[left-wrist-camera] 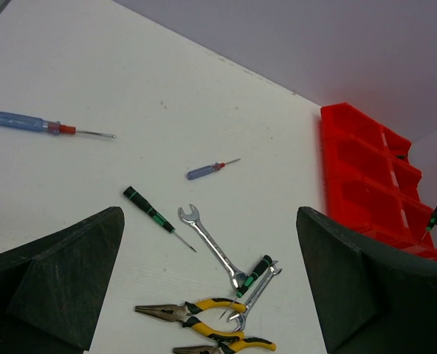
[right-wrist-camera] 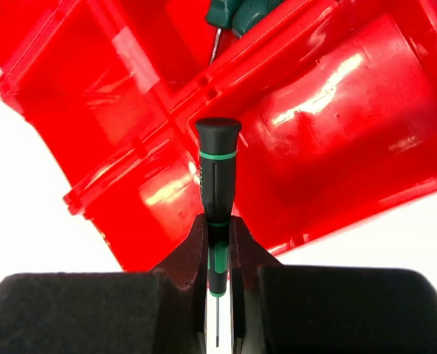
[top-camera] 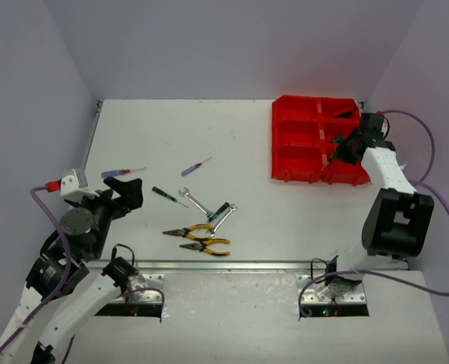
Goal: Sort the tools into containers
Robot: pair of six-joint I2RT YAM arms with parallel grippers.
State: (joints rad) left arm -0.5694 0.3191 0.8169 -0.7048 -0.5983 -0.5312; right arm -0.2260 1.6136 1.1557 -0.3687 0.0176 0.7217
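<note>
Table [top-camera: 171, 129]: white, with most of the loose tools lying near its front middle.
Red bin tray [top-camera: 294, 165]: far right of the table, open-top compartments in two columns; one far-right bin already holds a green-handled screwdriver [top-camera: 346, 115].
Right gripper [right-wrist-camera: 218, 236]: jaws pinched narrow on a black screwdriver with green bands [right-wrist-camera: 218, 166], held above the tray's near-right part, over a dividing wall between bins.
Left gripper [top-camera: 127, 191]: jaws spread wide and holding nothing, hovering at the table's left, apart from the tools.
Yellow-handled pliers [top-camera: 190, 233]: two pairs side by side near the front edge.
Silver wrenches [top-camera: 194, 200]: two, one crossing another green-banded screwdriver [top-camera: 218, 211].
Blue-handled screwdrivers [top-camera: 122, 172]: two thin ones, farther back and well apart.
Loose black-and-green screwdriver [top-camera: 166, 196]: alone, just left of the wrenches.
Grip point: the pads clamp the lower handle near the shaft, the tip pointing at the tray.
Handling, to my eye: light, stiff and slim; a round, smooth handle that could swivel in the pads or roll once let go, so take it mid-handle and release low inside a bin.
</note>
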